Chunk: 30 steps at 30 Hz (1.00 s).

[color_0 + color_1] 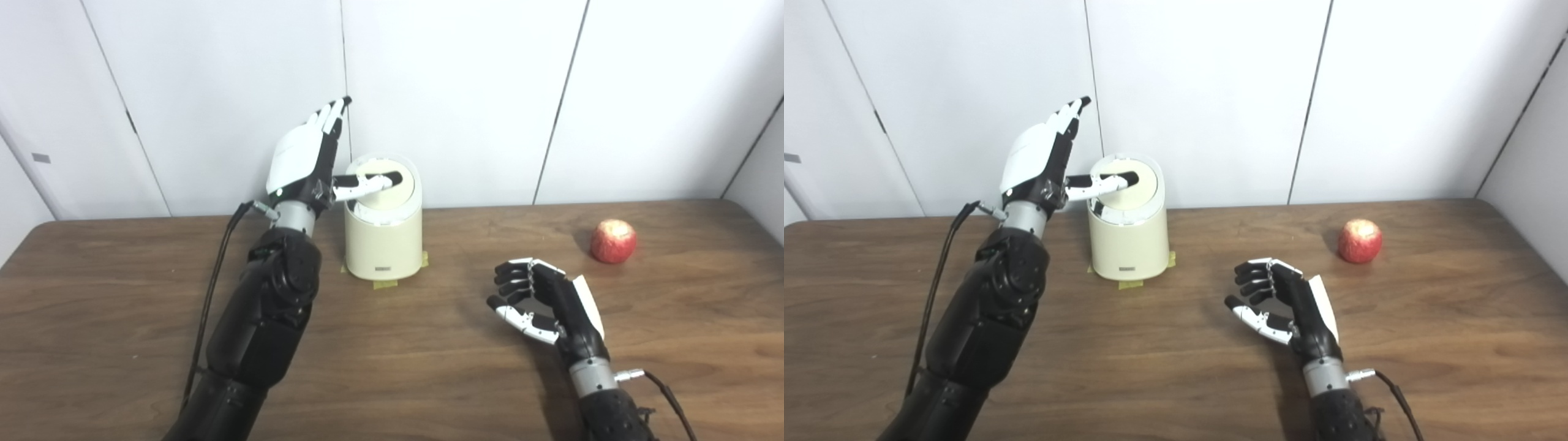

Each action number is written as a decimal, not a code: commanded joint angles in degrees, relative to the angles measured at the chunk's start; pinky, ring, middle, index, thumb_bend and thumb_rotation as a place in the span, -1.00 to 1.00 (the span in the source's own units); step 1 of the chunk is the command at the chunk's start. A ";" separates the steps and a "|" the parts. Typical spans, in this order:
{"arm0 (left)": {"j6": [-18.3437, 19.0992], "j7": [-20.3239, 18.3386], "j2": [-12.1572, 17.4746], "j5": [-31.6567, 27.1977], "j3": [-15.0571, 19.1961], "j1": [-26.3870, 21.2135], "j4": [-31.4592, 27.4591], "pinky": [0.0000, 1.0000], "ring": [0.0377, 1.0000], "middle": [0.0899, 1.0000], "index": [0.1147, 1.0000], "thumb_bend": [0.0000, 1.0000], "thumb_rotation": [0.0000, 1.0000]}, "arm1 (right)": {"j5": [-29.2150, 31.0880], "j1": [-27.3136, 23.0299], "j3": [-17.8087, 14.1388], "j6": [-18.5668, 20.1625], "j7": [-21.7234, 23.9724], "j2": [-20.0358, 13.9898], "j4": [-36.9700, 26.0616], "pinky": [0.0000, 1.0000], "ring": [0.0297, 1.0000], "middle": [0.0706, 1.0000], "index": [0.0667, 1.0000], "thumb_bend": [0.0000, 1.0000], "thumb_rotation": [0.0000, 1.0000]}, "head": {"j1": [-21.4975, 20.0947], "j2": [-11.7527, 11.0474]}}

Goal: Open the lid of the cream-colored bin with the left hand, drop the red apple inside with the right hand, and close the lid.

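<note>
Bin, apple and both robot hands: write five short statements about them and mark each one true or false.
1. The apple lies on the table, right of the bin. True.
2. The right robot hand holds the apple. False: it is empty, fingers loosely curled, apart from the apple.
3. The left robot hand has its thumb stretched over the bin's lid. True.
4. The bin lies tipped on its side. False: it stands upright.
5. The apple is inside the bin. False: it is out on the table.
</note>
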 commanded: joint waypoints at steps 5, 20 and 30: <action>1.20 2.16 -0.14 0.96 0.11 -4.68 2.60 1.00 1.00 1.00 1.00 0.78 -0.14 | -0.46 -0.81 0.05 -0.72 -0.21 -0.30 -1.59 -0.07 0.06 0.11 0.10 -0.38 -0.76 | -0.31 0.16; 2.88 3.78 0.48 1.45 -0.51 -5.54 6.06 1.00 1.00 1.00 1.00 0.78 -0.38 | -0.53 -0.72 0.25 0.01 -0.19 -0.04 -2.08 -0.06 0.08 0.12 0.11 -0.38 -0.73 | -0.51 0.17; 4.42 4.16 1.04 2.92 -2.37 -5.62 7.48 1.00 1.00 1.00 1.00 0.82 -0.44 | -0.75 -0.64 0.40 0.03 -0.27 0.26 -2.24 -0.05 0.08 0.12 0.11 -0.38 -0.77 | -0.56 0.25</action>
